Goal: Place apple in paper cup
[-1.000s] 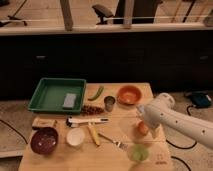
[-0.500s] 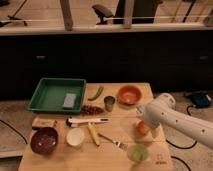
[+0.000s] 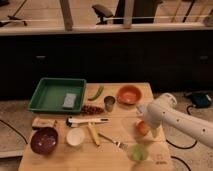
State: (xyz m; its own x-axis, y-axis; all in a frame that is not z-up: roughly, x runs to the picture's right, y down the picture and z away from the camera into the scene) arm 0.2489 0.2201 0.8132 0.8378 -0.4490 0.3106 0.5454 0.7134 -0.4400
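**Gripper at the apple, jaws wide**

I logged the gripper point(image 3: 150, 129) low over the right side of the table point(image 3: 60, 161), at the end of the white arm point(image 3: 181, 123) that extended in from the right edge. Its jaws stood wide. The apple point(image 3: 142, 128) lay on the table right at the gripper, nearer the camera than the orange bowl point(image 3: 129, 94). I could not tell whether the gripper touched it. The paper cup point(image 3: 75, 137) stood upright well to the left, beside the dark red bowl point(image 3: 44, 140). The translucent green cup point(image 3: 138, 153) stood just in front of the apple.
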